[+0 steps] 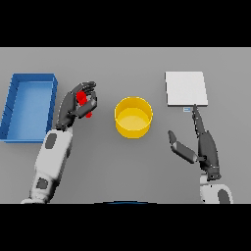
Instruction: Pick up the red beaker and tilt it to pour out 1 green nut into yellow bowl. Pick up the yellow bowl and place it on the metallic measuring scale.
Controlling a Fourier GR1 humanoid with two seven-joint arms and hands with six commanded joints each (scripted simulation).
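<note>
Two hands of mine are in play over the grey worktop [122, 166], and they are doing very different things. My left hand [78, 104] is raised on a forearm that runs up from the lower left edge, slanting slightly toward the middle, and its fingers [89, 88] are curled round the red beaker [83, 100], which shows only as patches of red between them; I cannot tell how far the beaker is tipped, nor see what it holds. The beaker sits to the left of the yellow bowl [133, 116], near it but not over it, with bare worktop between the two. The bowl stands upright near the middle of the worktop, its inside looking plain yellow from here. My right hand [203, 147] lies low on the right side, forearm coming up from the lower right edge, fingers straight and relaxed and gripping nothing: the thumb juts out to the left while the longest fingers [197, 119] reach up toward the metallic measuring scale [186, 88], their tip just at its near edge. A blue tray [11, 105] sits at the far left, beside my left forearm.
</note>
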